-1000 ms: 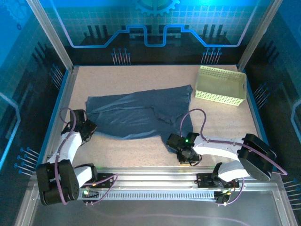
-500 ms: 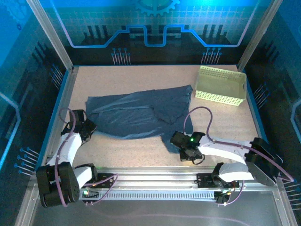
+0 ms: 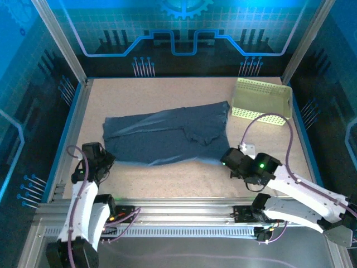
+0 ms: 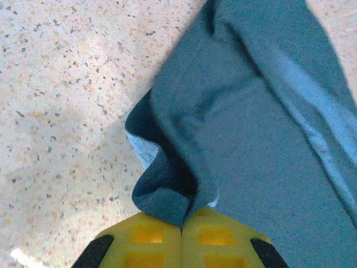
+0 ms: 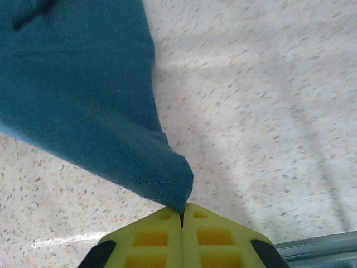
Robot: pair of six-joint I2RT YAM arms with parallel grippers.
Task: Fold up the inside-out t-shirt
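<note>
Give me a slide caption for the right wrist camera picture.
Right gripper pinches a stitched corner of the slate-blue t-shirt over the speckled table.

You have bare tabletop across the far strip behind the inside-out t-shirt, and a bare band along the near edge between the left gripper and the right gripper, each clamped on a near corner of the cloth. The shirt covers the middle, and the pale perforated basket fills the far right corner, just beside the shirt's far right tip. The right arm's purple cable arches over the open ground in front of the basket, and blue side rails wall both sides.
</note>
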